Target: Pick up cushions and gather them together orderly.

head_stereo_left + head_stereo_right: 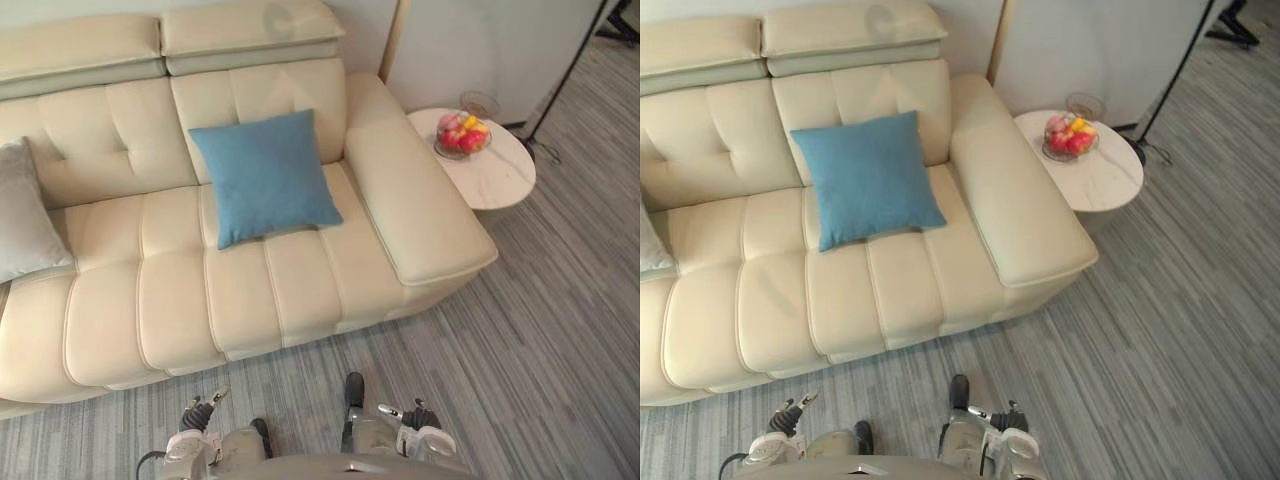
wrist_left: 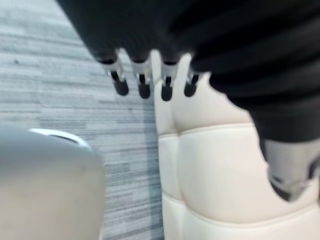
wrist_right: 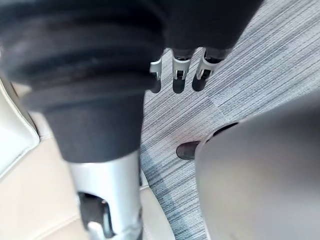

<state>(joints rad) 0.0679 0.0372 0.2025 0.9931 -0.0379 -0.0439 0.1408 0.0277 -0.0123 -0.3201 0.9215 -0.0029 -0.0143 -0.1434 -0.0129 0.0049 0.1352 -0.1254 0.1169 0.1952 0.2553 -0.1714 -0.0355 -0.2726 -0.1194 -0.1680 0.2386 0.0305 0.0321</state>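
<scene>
The cream leather sofa (image 1: 300, 290) spreads across the scene before me, and a round white side table (image 1: 500, 178) stands just beside its right armrest. A blue cushion (image 1: 265, 175) leans upright against the backrest on the right-hand seat. A grey cushion (image 1: 25, 215) rests against the backrest at the far left, well apart from the blue one, so I judge the gathering not yet begun. A bowl of fruit (image 1: 462, 135) sits on the table, no part of my job. My left hand (image 2: 144, 80) hangs low by the sofa's front edge, fingers straight and holding nothing. My right hand (image 3: 179, 75) hangs over the striped carpet, likewise relaxed and empty.
</scene>
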